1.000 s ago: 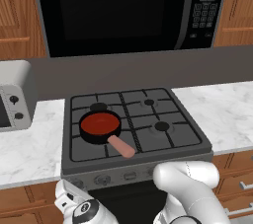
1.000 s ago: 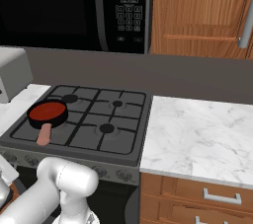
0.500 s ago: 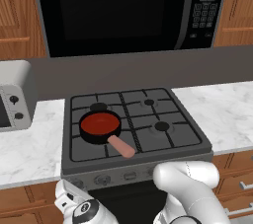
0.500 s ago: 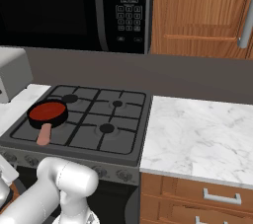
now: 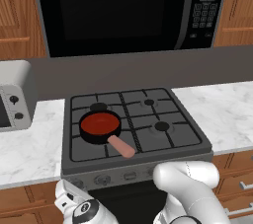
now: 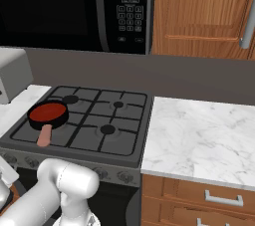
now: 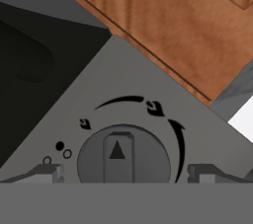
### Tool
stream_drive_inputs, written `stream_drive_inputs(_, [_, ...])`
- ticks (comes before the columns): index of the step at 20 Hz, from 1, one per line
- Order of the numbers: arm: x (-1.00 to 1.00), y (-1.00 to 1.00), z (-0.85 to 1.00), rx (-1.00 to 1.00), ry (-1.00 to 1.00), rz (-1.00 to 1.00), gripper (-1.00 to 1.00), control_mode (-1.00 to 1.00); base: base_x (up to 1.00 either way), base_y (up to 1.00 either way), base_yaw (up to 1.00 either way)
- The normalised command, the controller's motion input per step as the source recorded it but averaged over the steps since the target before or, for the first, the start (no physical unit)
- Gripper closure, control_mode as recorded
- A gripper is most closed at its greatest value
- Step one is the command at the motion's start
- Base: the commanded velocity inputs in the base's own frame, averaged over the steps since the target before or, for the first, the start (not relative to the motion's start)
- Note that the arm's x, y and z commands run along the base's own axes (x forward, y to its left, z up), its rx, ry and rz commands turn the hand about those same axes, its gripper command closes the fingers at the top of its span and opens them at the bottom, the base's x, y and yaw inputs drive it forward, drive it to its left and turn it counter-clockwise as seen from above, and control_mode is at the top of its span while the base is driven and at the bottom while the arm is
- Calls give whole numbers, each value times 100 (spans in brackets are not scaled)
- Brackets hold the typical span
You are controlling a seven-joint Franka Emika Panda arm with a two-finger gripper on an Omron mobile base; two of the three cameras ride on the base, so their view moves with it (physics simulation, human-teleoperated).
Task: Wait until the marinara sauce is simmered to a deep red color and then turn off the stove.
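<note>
The marinara sauce [image 5: 100, 123] is a flat deep red disc in a small black pan with a pinkish handle [image 5: 121, 146], on the front left burner of the stove [image 5: 165, 141]. From the right, the sauce [image 6: 48, 111] sits at the left of the stove [image 6: 124, 120]. Low at the stove's front left corner, my gripper [image 7: 126, 173] faces a round grey knob [image 7: 123, 158]. The knob's marker points up toward the flame symbols. My fingertips [image 7: 49, 172] stand on either side of the knob, apart from it, so the gripper is open.
A black microwave [image 5: 123, 6] hangs above the stove. A silver toaster oven [image 5: 12, 102] stands on the counter at the left. White marble counter [image 6: 199, 130] lies right of the stove, with wooden drawers [image 6: 209, 197] below and a wooden cabinet [image 6: 199, 11] above.
</note>
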Motion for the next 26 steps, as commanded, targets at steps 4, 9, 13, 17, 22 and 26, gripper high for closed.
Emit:
stream_drive_inputs(4, [0, 0, 0, 0, 0, 0, -100, -100, 0, 0, 0])
stream_drive_inputs(9, [0, 0, 0, 0, 0, 0, -100, -100, 0, 0, 0])
stream_drive_inputs(13, [0, 0, 0, 0, 0, 0, -100, -100, 0, 0, 0])
stream_drive_inputs(17, [0, 0, 0, 0, 0, 0, -100, -100, 0, 0, 0])
stream_drive_inputs(22, [0, 0, 0, 0, 0, 0, -100, -100, 0, 0, 0])
stream_drive_inputs(26, [0, 0, 0, 0, 0, 0, -100, -100, 0, 0, 0])
